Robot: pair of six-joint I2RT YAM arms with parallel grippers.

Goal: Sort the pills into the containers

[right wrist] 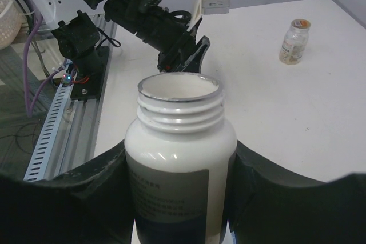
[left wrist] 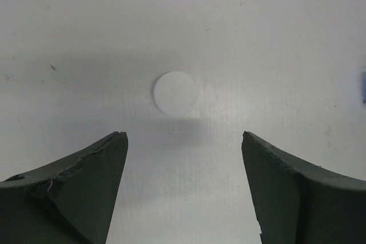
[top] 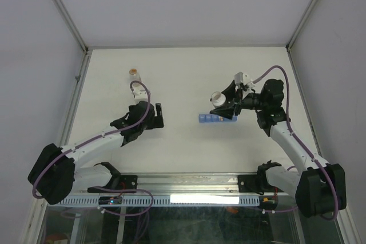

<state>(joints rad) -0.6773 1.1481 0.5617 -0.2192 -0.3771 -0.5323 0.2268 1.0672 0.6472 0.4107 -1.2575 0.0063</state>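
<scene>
White table (top: 183, 72), white walls (top: 171, 4); left gripper (left wrist: 183, 141) wide by a disc (left wrist: 176, 93); right gripper (top: 224, 106) grips an open bottle (right wrist: 180, 141) near the organiser (top: 216, 119).

Blue strip of joined containers (top: 209, 119), flat, centre-right.

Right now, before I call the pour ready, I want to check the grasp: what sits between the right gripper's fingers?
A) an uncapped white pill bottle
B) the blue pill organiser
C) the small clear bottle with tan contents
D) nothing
A: the right wrist view shows the white pill bottle upright between the fingers of the right gripper, its threaded mouth open with no cap on it.
</scene>
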